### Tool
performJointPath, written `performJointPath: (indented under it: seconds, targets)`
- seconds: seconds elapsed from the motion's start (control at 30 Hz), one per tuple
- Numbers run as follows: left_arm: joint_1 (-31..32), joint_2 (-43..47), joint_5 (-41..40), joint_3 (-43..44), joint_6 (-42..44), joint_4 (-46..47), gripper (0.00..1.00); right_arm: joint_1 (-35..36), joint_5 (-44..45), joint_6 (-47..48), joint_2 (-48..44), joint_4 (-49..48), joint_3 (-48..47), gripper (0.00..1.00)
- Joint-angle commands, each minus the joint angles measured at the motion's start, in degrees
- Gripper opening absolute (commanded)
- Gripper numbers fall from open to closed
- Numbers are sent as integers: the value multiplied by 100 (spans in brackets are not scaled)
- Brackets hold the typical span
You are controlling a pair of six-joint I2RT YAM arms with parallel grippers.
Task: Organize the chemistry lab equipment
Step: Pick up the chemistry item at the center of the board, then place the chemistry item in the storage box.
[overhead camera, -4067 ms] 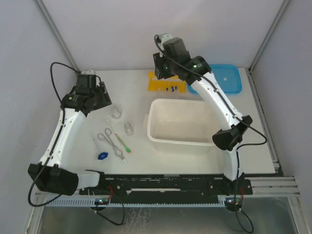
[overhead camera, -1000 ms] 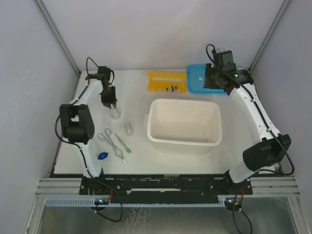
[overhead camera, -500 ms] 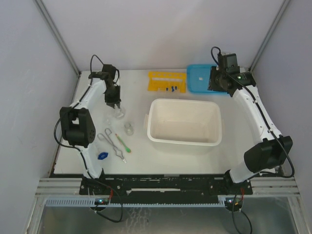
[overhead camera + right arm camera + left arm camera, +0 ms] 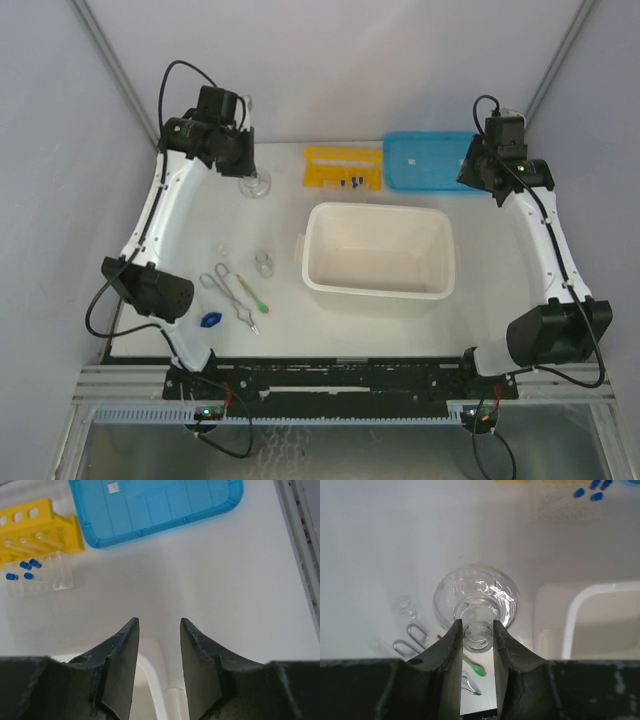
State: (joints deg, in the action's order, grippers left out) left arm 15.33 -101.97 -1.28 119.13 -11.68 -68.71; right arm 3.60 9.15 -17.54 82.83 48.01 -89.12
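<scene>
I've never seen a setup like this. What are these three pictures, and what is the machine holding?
Two robot arms stand at a white table. One picture looks down from above; the other two come from cameras on each wrist. The left claw grips a round clear glass flask by its neck, lifted. The right claw is open and holds nothing. On the table: a white tub, blue lid, yellow tube rack, blue-capped tubes, metal tongs, a green-tipped stick and another small glass vessel.

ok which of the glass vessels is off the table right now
The round-bodied flask, gripped by its neck in the left gripper. The small jar and tiny vessel sit on the table near the tongs.
</scene>
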Motion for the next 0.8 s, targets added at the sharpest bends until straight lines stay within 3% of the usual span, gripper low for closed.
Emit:
performJointPath:
  seconds: [0.0, 0.43, 0.77]
  targets:
    - [376, 239, -46, 771, -281, -291, 0, -73, 60, -190, -154, -415, 85, 38]
    - [1821, -184, 299, 2108, -781, -496, 0, -87, 47, -266, -217, -573, 401, 38]
    - [2545, -615, 561, 2241, -1011, -211, 0, -87, 354, -452, -534, -441, 687, 38]
